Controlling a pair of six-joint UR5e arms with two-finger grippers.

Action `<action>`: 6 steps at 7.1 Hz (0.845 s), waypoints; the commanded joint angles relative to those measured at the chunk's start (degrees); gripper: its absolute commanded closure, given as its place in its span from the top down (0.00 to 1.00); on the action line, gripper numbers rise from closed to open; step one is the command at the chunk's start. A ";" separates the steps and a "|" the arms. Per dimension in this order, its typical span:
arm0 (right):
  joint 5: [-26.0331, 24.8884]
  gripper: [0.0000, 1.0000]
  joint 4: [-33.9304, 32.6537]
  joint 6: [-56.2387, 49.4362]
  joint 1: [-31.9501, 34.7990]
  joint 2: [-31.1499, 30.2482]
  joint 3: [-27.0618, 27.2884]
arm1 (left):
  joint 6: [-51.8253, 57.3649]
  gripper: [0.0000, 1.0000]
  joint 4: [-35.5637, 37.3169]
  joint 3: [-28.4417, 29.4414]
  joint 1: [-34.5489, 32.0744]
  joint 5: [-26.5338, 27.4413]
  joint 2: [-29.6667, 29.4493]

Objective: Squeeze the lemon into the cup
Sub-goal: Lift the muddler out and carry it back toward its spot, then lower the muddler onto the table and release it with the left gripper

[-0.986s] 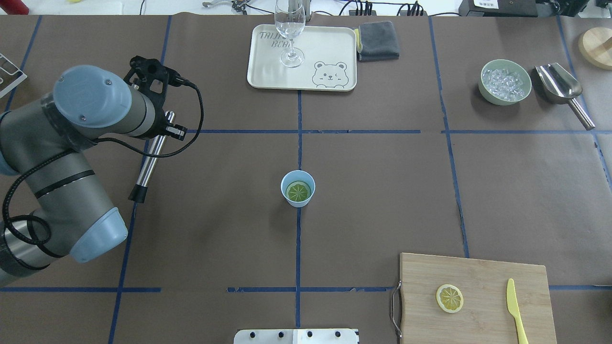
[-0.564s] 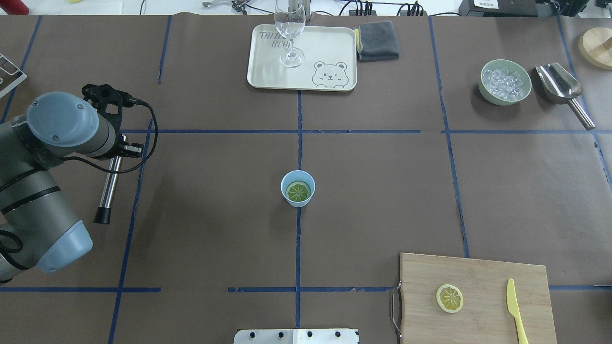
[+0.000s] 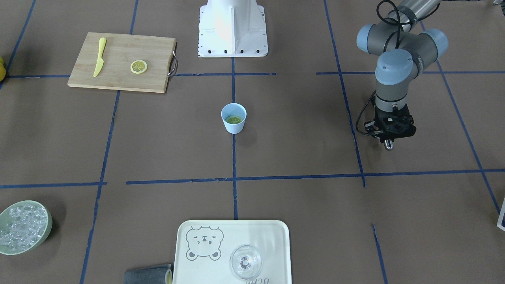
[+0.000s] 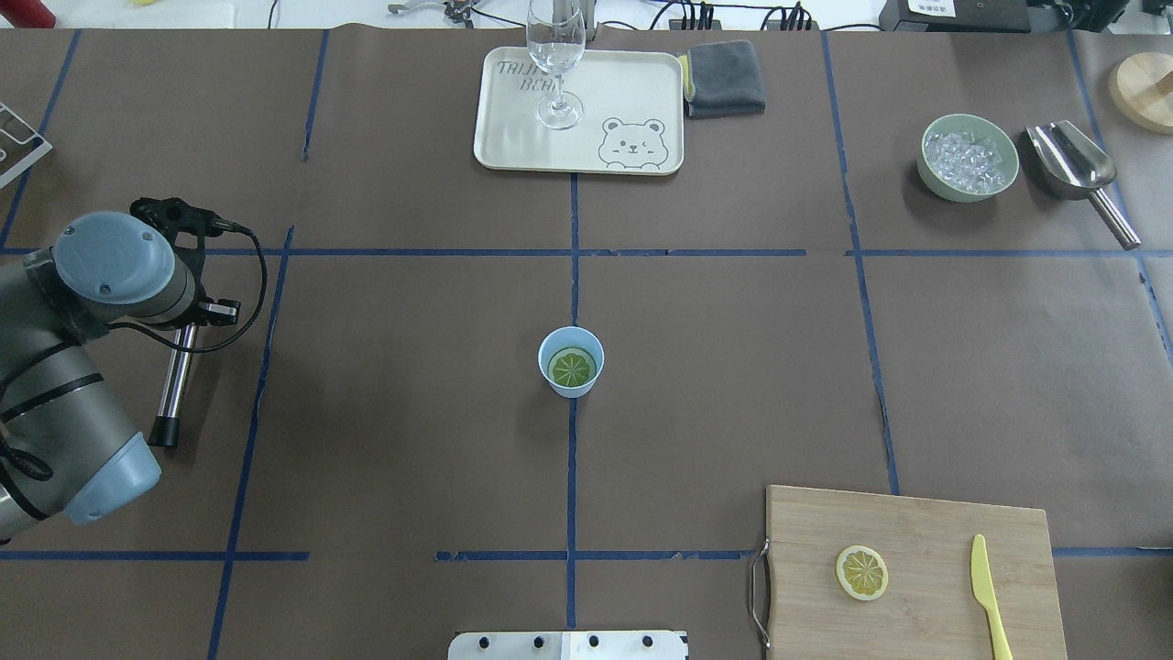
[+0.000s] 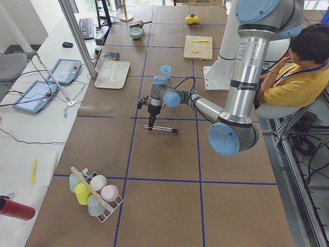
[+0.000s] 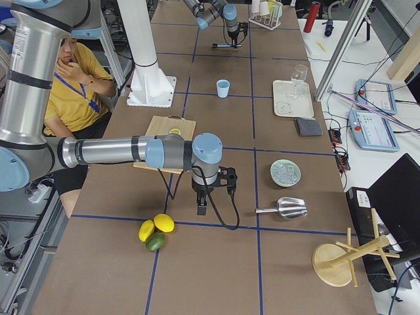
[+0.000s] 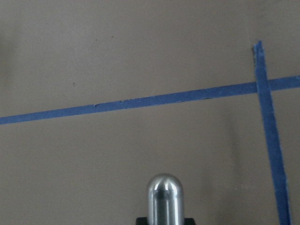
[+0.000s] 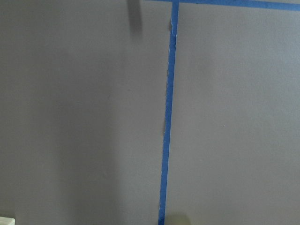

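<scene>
the table [image 4: 412, 440] is covered in brown paper crossed by a grid of blue tape lines; the cup [image 4: 571, 361] is light blue; the lemon [image 4: 572, 368] inside it shows yellow-green with darker spokes; the cutting board [image 4: 916, 532] is pale wood with a fine grain; the slice [image 4: 861, 572] on it is yellow with a pale rim and a spoke pattern; the knife [image 4: 988, 596] is yellow; the tray [image 4: 632, 82] is cream with a grey bear drawing and grey lettering; the glass [image 4: 555, 50] is clear; the cloth [image 4: 726, 78] is dark grey; the bowl [image 4: 958, 192] is pale green, its ice clear and whitish; the scoop [image 4: 1070, 158] is silver; the left arm [image 4: 110, 266] is grey with pale blue caps; the left gripper [image 3: 389, 138] is black; the metal rod [image 4: 174, 385] is silver with a black end
</scene>
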 commanded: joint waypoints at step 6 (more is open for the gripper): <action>0.09 1.00 -0.05 0.09 0.00 0.09 -0.05 | 31.85 1.00 0.33 -6.16 -21.29 -9.76 -0.22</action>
